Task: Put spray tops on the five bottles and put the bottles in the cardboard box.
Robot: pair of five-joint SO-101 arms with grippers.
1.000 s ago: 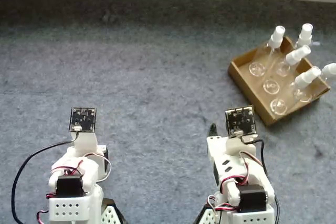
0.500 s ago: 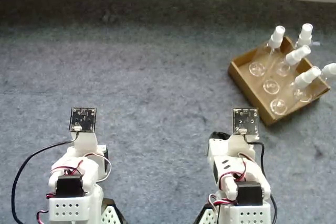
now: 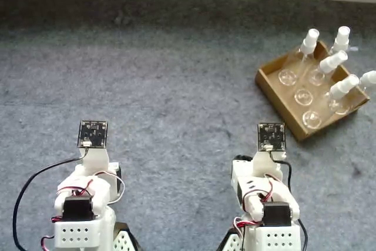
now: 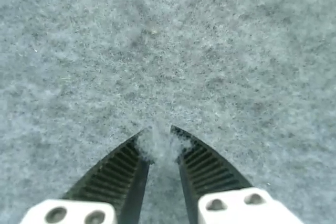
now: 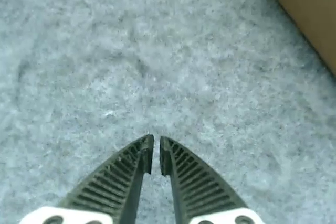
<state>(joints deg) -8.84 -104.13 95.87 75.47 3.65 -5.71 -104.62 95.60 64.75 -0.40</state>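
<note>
High view: the grey-carpeted desk (image 3: 176, 86) carries both arms folded at its near edge, well apart from the cardboard box (image 3: 276, 89) at the far right. The left gripper (image 4: 158, 130) is empty and slightly spread. The right gripper (image 5: 156, 139) is empty and pressed together. Five bottles (image 3: 303, 95) sit in the box, each wearing a spray top (image 3: 309, 40). The task looks finished, so no further grasp seems called for.

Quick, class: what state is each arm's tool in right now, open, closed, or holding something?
Left tool: slightly open, holding nothing.
Right tool: closed, holding nothing.
</note>
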